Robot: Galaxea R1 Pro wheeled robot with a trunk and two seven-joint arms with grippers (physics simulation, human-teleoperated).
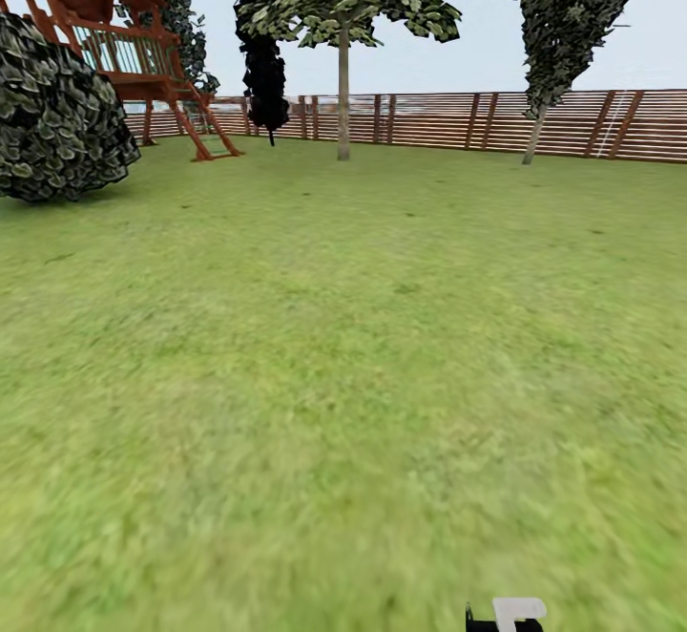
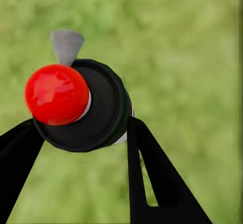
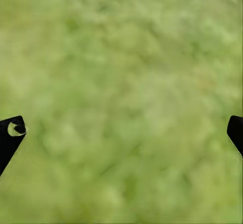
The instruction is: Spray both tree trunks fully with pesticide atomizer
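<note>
Lawn point(image 1: 343, 374) spreads across the head view, a wide green stretch of the garden closed at its far edge by a brown slatted fence point(image 1: 534, 121). Two trees stand close to that fence: one point(image 1: 343, 88) near the middle of the far edge, with a slim pale trunk under a broad dark crown, and a second point(image 1: 544, 88) toward the far right, its thin trunk leaning. A darker, narrow tree point(image 1: 264, 78) stands left of the middle one, also by the fence. At the far left corner of the lawn sits a reddish wooden play structure point(image 1: 124, 50) with a ladder, and in front of it a big round bush point(image 1: 57, 116) rests on the grass. At the near edge of the head view a small pale and black piece point(image 1: 510, 615) juts up; what it is cannot be told. In the left wrist view the left tool point(image 2: 83, 133) pinches the pesticide atomizer point(image 2: 96, 107), its two black fingers pressed against either side of the dark round body, with the red top point(image 2: 56, 94) facing the camera and a grey nozzle piece point(image 2: 66, 45) just beyond it, blurred grass behind. In the right wrist view the right tool point(image 3: 124, 130) is spread wide, its fingertips point(image 3: 11, 133) well apart above blurred grass with nothing between them.
</note>
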